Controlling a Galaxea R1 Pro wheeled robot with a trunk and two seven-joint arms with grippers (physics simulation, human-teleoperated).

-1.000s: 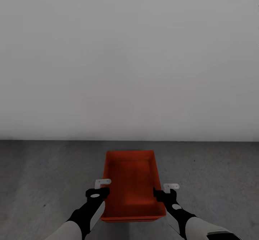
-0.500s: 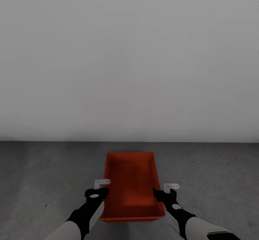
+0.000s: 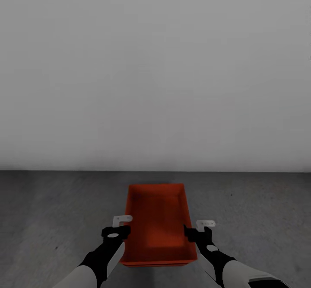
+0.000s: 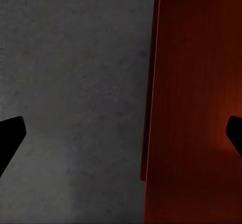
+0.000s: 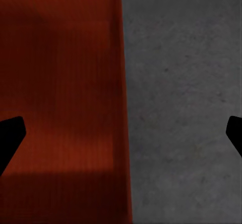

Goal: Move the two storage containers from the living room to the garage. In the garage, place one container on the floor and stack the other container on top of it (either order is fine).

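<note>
Dark grey concrete floor (image 3: 52, 219) bears a red-orange open-topped rectangular container (image 3: 157, 223); left gripper (image 3: 122, 226) and right gripper (image 3: 195, 231) straddle its side walls, fingers spread.

A red-orange storage container (image 3: 158, 223) in the garage, above the dark grey concrete floor (image 3: 52, 210).

The container is a rectangular, open-topped box with plain thin walls and nothing inside. It sits level, its long sides running away from the robot toward a plain white-grey wall. In the wrist views, each long wall's thin rim (image 4: 151, 82) stands straight against the rough floor (image 5: 186, 108); whether it rests on the floor cannot be told.
</note>
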